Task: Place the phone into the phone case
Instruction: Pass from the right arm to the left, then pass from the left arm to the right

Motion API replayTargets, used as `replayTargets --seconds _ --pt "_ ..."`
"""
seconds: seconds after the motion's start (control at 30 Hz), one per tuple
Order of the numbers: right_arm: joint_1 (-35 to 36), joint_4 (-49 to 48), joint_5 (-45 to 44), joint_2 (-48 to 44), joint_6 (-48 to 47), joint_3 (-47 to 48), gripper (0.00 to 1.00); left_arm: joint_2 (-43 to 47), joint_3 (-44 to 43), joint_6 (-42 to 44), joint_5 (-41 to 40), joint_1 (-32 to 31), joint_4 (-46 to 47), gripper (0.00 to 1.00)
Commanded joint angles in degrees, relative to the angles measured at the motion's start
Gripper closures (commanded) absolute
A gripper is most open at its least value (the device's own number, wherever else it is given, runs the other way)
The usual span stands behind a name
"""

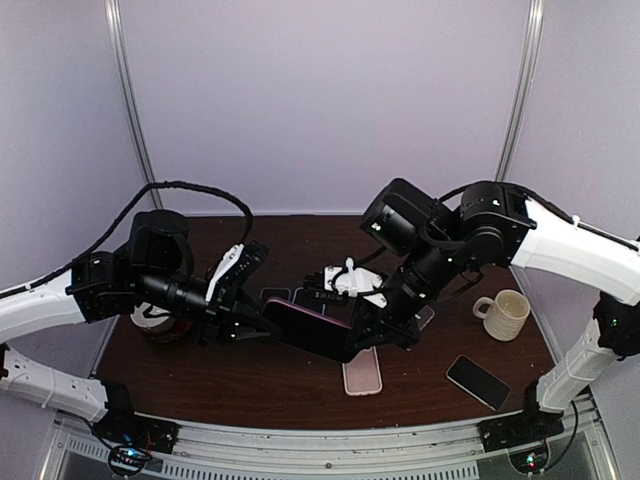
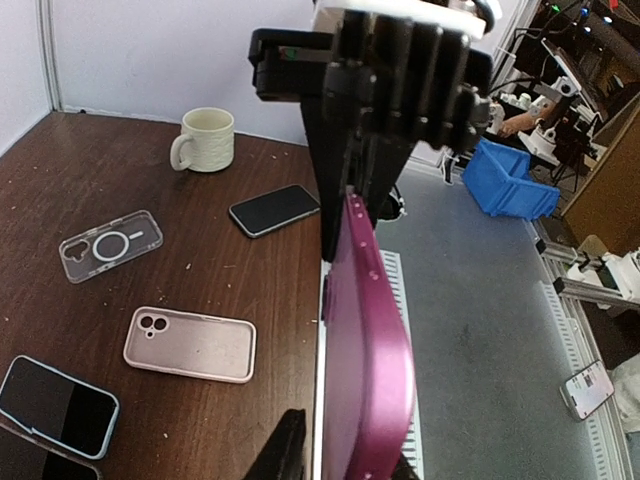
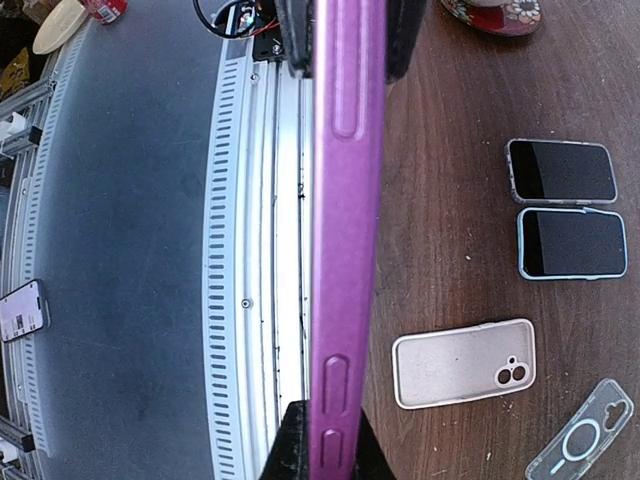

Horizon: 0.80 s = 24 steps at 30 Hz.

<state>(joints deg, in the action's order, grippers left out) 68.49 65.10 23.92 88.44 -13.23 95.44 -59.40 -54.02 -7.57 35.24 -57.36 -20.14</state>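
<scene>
The left gripper (image 1: 252, 319) and right gripper (image 1: 362, 338) are each clamping their fingers on one end of the magenta phone case (image 1: 312, 328), hanging it over the tabletop (image 1: 250, 385) left of the mug (image 1: 503, 314). It's looking light, bendy and slick, so I'm betting on the end rims.

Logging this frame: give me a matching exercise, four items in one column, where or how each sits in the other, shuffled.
Items:
1. purple case
2. mug
3. pink case
4. black phone

Places or states:
A. lying flat, front right, screen up
B. held up in the air
C. upright, right side
D. lying flat, front middle

Pairs: 1-B, 2-C, 3-D, 4-A
</scene>
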Motion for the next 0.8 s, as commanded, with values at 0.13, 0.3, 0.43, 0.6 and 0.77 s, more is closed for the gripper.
replayTargets --seconds 0.13,0.3,0.43,0.6,0.77 --pt "0.3 -6.1 -2.8 -2.5 0.2 0.3 0.89 0.2 -0.3 -1.2 -2.8 -1.2 6.7 1.00" --pt "-0.2 -20.1 -11.5 -10.7 3.8 -11.4 0.34 5.6 4.3 -3.8 -11.7 -1.1 14.9 1.00" --pt "-1.1 -46.1 -14.3 -20.6 11.2 -27.5 0.06 8.9 8.2 -7.5 -14.7 -1.1 26.4 1.00" --pt "-1.1 -80.5 -14.8 -24.2 23.1 -42.8 0.04 8.9 12.6 -13.8 -13.4 -1.1 43.2 1.00" --pt "-1.2 -89.5 -8.7 -20.5 25.8 -43.2 0.26 6.7 12.8 -16.7 -10.3 -1.2 47.8 1.00"
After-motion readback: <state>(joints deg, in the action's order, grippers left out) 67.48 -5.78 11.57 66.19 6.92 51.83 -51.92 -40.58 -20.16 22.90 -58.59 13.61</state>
